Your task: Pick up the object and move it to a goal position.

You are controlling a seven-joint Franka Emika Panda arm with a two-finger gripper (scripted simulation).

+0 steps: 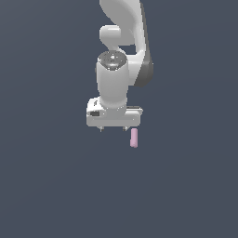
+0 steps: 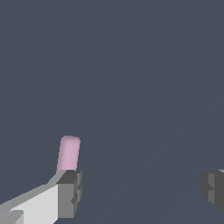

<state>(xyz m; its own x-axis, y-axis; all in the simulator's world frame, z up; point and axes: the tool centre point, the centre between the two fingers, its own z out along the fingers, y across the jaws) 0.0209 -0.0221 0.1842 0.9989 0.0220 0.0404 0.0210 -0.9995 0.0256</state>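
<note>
Below the arm (image 1: pixel 124 42), the gripper (image 1: pixel 113 129) points down with its 2 fingers (image 2: pixel 69 192) spread wide, holding nothing. The rod (image 1: pixel 134 138) lies on the dark floor (image 1: pixel 56 186), outside the gap, just beside 1 finger on the exterior view's right. The wrist view shows it past that fingertip.
</note>
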